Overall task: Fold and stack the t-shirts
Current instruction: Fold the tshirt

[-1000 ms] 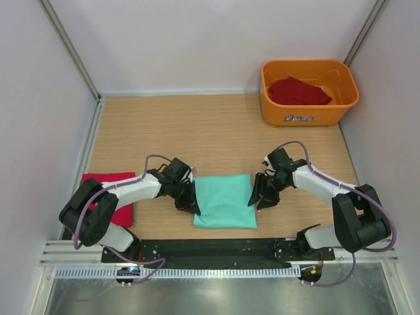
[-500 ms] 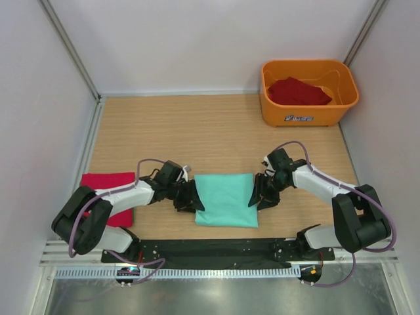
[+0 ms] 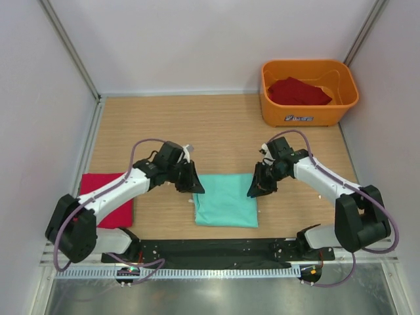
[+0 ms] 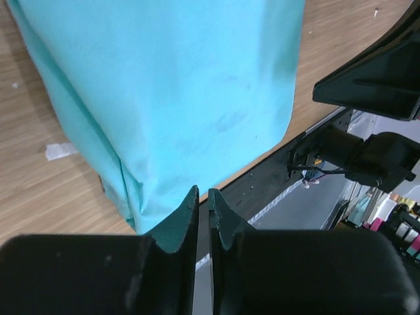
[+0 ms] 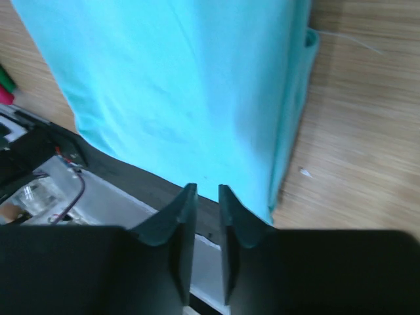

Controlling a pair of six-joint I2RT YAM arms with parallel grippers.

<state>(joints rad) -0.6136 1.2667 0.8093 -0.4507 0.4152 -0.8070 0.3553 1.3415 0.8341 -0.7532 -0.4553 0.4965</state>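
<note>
A mint-green t-shirt [image 3: 226, 200] lies folded into a rectangle near the table's front edge. My left gripper [image 3: 195, 186] hovers at its far left corner and my right gripper [image 3: 252, 190] at its far right corner. In the left wrist view the shirt [image 4: 184, 85] lies beyond the left gripper [image 4: 202, 191], whose jaws stand a narrow slit apart with nothing between them. The right wrist view shows the shirt [image 5: 177, 85] beyond the right gripper [image 5: 207, 189], whose jaws are a little wider apart and also empty. A folded red t-shirt [image 3: 108, 197] lies at the left. Another red t-shirt [image 3: 298, 90] sits crumpled in the tub.
The orange tub [image 3: 302, 117] stands at the back right corner. A small white scrap [image 4: 62, 151] lies on the wood beside the mint-green shirt's left edge. The black base rail [image 3: 210, 249] runs along the near edge, close to the shirt's front hem.
Both grippers have drawn back from the shirt's side edges toward its far corners. The left jaws opened and then narrowed again, and the right jaws narrowed. The shirt stays flat.
</note>
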